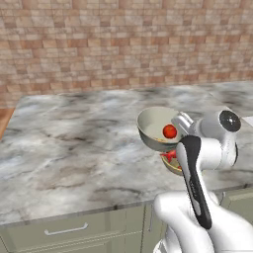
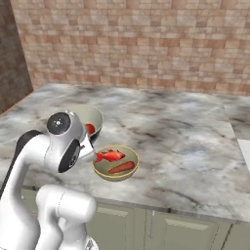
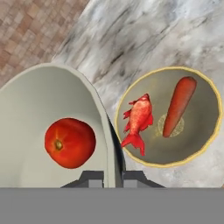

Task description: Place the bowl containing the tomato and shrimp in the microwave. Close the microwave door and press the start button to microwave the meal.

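Note:
The pale grey-white bowl (image 1: 149, 123) (image 2: 84, 114) (image 3: 30, 109) hangs tilted just above the marble counter (image 1: 74, 138), with the red tomato (image 1: 169, 131) (image 2: 90, 129) (image 3: 70, 142) resting inside it. My gripper (image 1: 182, 123) (image 3: 113, 178) is shut on the bowl's right rim, one finger inside the wall and one outside. In the right base view my hand hides most of the bowl. The shrimp is hidden from me. The microwave and its door are out of view.
A smaller tan bowl (image 1: 173, 168) (image 2: 115, 177) (image 3: 197, 127) with a red fish (image 2: 110, 156) (image 3: 139, 120) and an orange stick (image 2: 121, 167) (image 3: 178, 105) sits on the counter right beside and partly under the held bowl. A brick wall (image 1: 123, 44) backs the counter. Cabinet drawers (image 1: 64, 230) run below its front edge.

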### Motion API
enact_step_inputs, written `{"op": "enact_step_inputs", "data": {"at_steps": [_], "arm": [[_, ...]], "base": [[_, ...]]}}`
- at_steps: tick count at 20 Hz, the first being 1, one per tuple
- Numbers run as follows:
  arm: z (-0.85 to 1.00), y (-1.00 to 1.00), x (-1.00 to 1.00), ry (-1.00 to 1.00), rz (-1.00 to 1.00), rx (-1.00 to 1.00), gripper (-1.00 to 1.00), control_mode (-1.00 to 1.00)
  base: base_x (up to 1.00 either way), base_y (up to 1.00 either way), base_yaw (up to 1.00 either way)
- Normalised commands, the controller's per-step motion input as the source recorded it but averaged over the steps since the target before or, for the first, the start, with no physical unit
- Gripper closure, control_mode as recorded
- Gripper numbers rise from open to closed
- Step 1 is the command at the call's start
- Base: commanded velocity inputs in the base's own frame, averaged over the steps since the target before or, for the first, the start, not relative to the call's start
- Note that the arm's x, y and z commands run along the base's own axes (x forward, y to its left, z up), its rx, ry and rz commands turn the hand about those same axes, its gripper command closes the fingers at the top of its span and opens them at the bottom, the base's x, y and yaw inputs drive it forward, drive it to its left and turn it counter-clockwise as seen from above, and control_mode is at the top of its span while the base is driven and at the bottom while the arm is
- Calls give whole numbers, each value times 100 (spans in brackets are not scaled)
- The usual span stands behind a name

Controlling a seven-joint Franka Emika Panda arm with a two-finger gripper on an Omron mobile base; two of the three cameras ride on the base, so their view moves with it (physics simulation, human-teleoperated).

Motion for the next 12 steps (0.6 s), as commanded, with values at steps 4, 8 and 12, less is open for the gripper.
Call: {"op": "enact_step_inputs", "data": {"at_steps": [4,8,12], "arm": [[30,0,-42,0,-5,2,100,-100],[3,0,-49,0,0,0,100,-100],[0,0,-44,-6,0,0,100,-100]], "base": [[0,0,0],[0,0,0],[0,0,0]]}}
